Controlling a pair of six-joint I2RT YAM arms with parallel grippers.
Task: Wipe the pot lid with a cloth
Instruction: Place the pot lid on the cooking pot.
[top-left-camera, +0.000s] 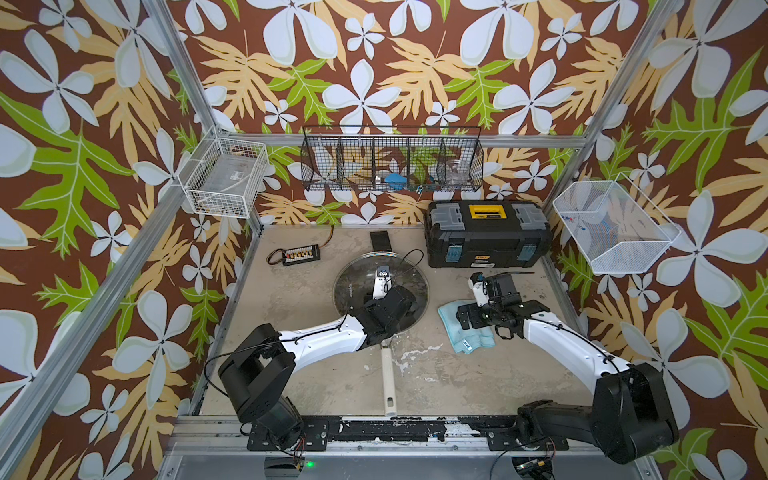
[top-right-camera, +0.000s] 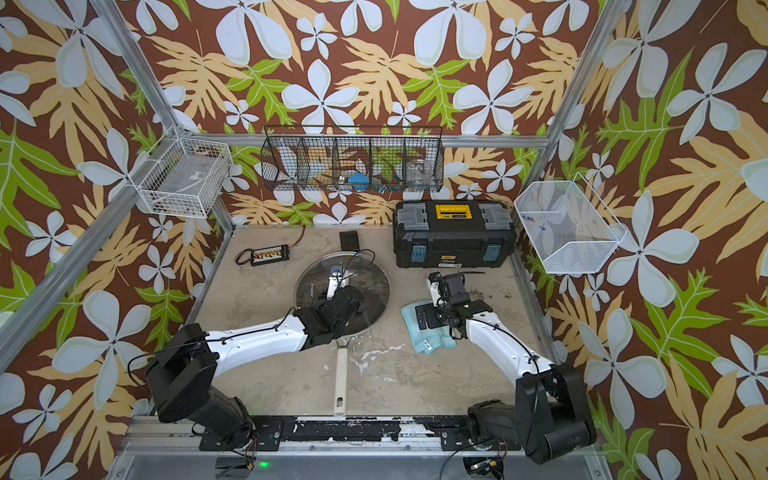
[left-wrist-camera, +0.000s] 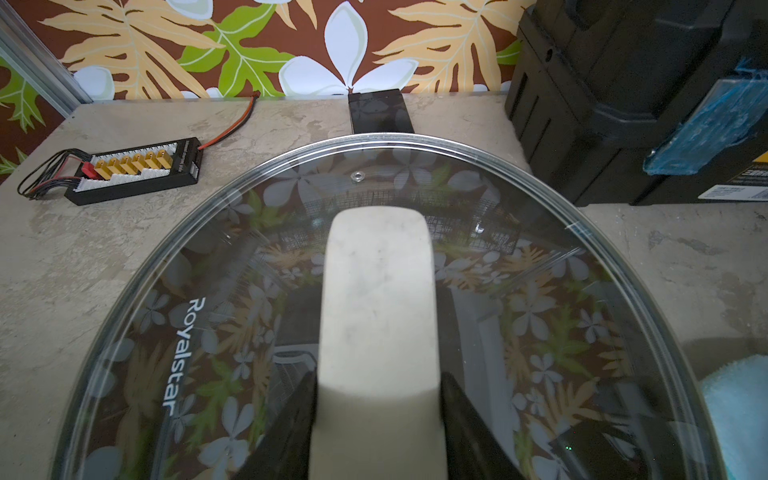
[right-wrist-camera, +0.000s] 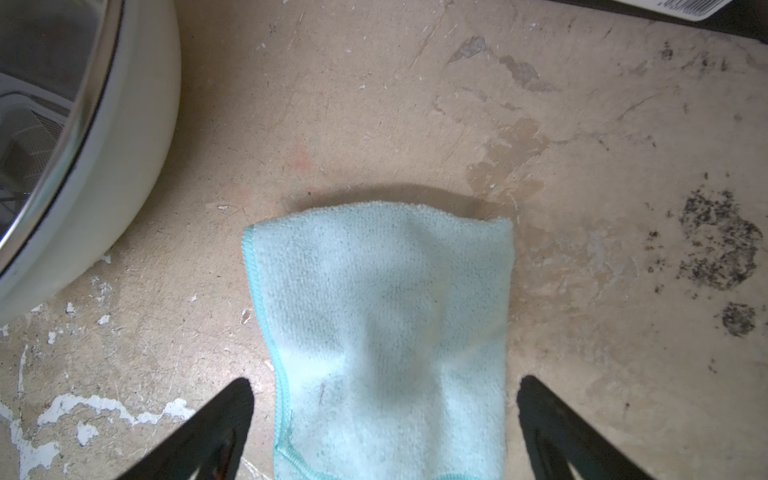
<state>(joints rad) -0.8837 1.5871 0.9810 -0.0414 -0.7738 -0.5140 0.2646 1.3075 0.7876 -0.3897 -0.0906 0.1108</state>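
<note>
The pot lid (top-left-camera: 357, 286), seated on the pan (top-left-camera: 387, 382), is clamped by its bar handle (left-wrist-camera: 376, 291) in the closed left gripper (left-wrist-camera: 378, 376), seemingly to steady it. To its right, the cloth (right-wrist-camera: 382, 316) is straddled by the right gripper (right-wrist-camera: 384, 386), jaws wide and empty. A blue item (top-left-camera: 395, 178) is kept in the far 5-bay wire basket (top-left-camera: 390, 129).
</note>
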